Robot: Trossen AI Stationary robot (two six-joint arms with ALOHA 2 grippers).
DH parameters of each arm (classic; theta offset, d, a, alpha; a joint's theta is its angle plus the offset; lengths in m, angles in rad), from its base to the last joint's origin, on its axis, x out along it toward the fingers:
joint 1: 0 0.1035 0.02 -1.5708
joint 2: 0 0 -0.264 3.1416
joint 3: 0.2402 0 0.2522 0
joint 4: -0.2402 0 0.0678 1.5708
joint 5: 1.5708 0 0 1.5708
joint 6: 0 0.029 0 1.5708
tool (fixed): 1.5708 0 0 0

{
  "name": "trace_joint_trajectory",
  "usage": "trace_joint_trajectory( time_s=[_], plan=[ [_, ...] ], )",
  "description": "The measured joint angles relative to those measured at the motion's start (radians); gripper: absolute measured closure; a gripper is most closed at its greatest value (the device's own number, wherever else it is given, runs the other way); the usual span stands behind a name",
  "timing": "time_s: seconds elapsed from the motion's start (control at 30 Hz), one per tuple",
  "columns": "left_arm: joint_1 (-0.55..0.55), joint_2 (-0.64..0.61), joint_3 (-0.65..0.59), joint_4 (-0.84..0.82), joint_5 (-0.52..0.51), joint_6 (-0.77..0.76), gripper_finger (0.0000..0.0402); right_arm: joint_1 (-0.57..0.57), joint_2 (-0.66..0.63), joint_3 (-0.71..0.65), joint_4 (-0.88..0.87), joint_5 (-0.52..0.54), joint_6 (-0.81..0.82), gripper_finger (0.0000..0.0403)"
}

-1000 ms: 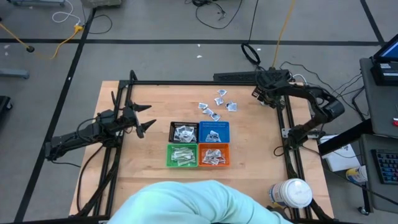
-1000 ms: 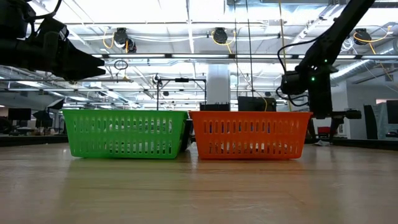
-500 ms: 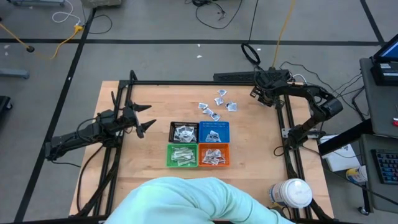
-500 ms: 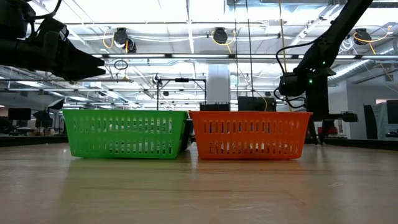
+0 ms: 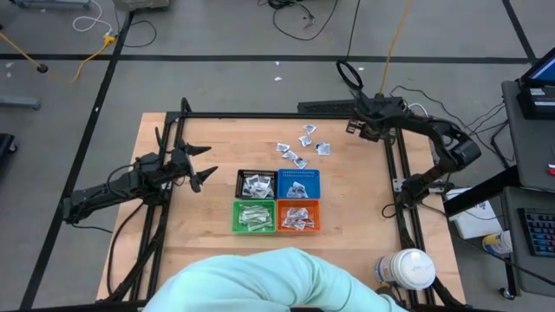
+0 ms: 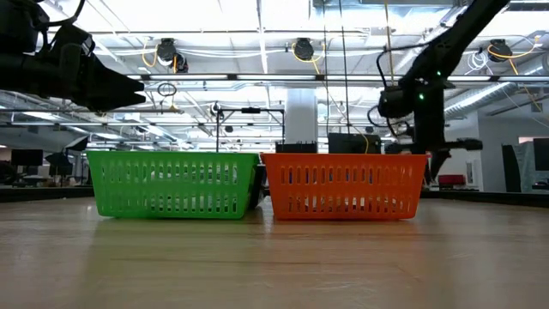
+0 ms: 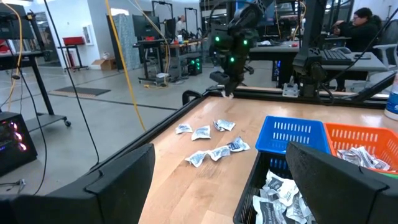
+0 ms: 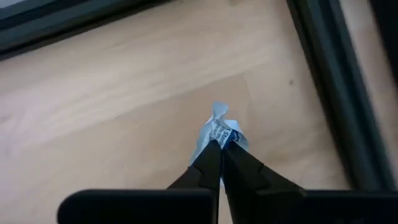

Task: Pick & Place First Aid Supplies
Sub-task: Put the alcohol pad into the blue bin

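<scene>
Left gripper (image 5: 201, 166) – fingers spread wide, holding nothing, left of the bins. Black bin (image 5: 257, 184), green bin (image 5: 254, 216), orange bin (image 5: 297, 217): wrapped packets inside; blue bin (image 5: 299, 184) the same. Loose packets (image 5: 301, 147) beyond them. Right gripper (image 8: 219, 149) – only its wrist view shows it pinched on one packet (image 8: 219, 129).

A grey floor (image 5: 217, 35) crossed by black tape lines is filling the top of the high view, with a yellow cable (image 5: 82, 56) trailing at upper left. In the low view, ceiling lights (image 6: 214, 17) are glaring above exposed ducts, and a white column (image 6: 301, 116) is standing mid-frame.
</scene>
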Motion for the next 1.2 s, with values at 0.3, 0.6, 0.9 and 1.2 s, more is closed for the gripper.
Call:
trace_joint_trajectory(
  time_s=[0.3,0.6,0.9,1.2],
  plan=[
    [0.0,0.0,0.0,0.0,0.0,0.0,0.0036,0.026,-0.013,0.197,-0.228,-0.005,-0.268,0.0402],
    [0.0,0.0,0.0,0.0,0.0,0.0,0.0037,0.041,-0.009,0.38,-0.271,-0.107,-0.498,0.0402],
    [0.0,0.0,0.0,0.0,0.0,0.0,0.0036,0.112,0.008,0.441,-0.263,-0.16,-0.585,0.0402],
    [0.0,0.0,0.0,0.0,0.0,0.0,0.0036,0.245,0.008,0.441,-0.258,-0.215,-0.699,0.0403]
  ],
)
